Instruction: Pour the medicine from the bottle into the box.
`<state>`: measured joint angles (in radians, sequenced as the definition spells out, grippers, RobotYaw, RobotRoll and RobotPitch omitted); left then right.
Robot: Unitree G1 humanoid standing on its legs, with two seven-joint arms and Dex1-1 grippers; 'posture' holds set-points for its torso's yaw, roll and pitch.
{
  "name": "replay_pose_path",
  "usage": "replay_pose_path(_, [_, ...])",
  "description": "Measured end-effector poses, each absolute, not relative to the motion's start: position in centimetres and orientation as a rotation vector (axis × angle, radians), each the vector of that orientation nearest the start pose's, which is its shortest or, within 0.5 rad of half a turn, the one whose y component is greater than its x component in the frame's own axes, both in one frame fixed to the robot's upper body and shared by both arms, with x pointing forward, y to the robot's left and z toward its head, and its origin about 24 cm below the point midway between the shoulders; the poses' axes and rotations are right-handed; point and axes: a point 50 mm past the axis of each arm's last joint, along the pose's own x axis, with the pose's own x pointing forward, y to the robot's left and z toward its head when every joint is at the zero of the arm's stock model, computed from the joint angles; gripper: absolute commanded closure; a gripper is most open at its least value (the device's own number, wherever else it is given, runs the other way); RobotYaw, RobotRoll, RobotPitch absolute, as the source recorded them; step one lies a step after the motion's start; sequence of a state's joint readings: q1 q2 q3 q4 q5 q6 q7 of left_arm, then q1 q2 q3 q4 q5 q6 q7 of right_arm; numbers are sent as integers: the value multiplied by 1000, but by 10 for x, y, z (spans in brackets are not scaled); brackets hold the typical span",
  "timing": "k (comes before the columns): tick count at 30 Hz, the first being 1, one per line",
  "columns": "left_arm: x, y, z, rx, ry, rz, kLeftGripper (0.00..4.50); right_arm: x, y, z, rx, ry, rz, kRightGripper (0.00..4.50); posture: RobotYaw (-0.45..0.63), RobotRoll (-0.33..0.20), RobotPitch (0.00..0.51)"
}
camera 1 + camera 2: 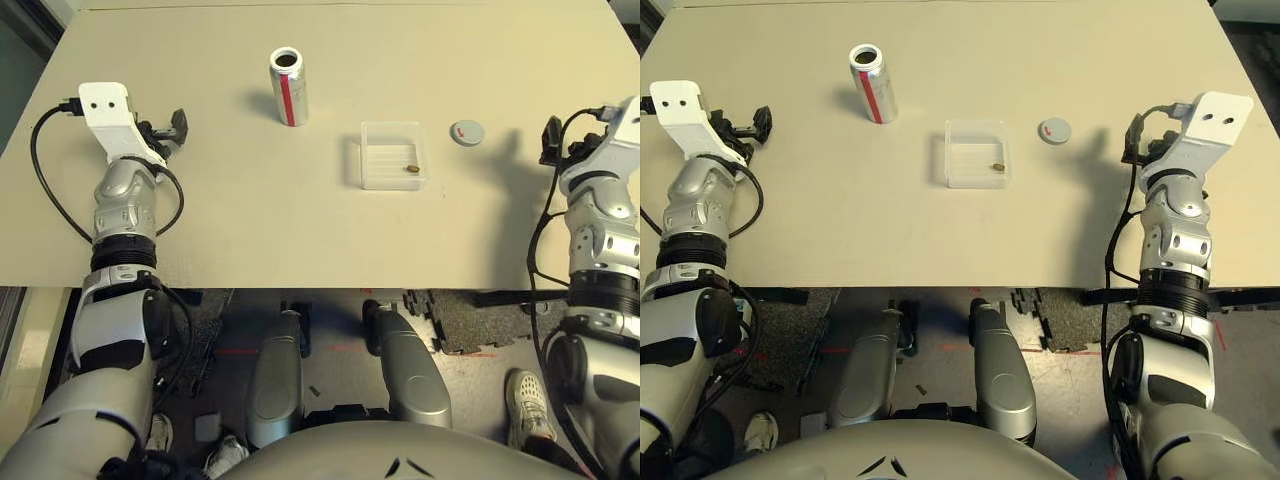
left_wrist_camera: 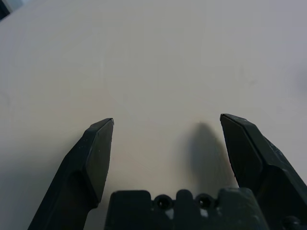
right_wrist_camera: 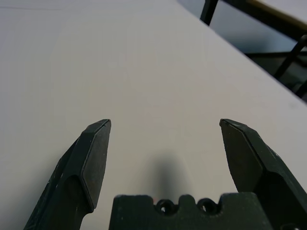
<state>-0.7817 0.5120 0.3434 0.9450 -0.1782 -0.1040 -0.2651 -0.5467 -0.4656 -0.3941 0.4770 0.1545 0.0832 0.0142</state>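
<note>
- Right in the middle of things on the counter (image 1: 250,220) sits the clear square box (image 1: 392,183), so I'm using that as the landmark.
- Inside the box, the little brownish-gold medicine (image 1: 412,169) lies on the bottom, toward the robot's right and near side.
- Left of the box and a bit farther back, the silver bottle (image 1: 290,92) stands upright, red stripe showing, its top uncapped.
- Just right of the box, slightly farther back, the round grey cap (image 1: 467,132) lies flat, with a bit of red on it.
- Well left of the box, the left gripper (image 2: 167,116) is spread wide, nothing in it.
- Well right of the box, the right gripper (image 3: 165,120) is wide open too, also empty.
</note>
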Motion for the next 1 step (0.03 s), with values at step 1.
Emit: replay_pose_path(1, [363,310,138,24,-76,157,41,329,-317,141,-75,-114,-389,0,-59,0,302])
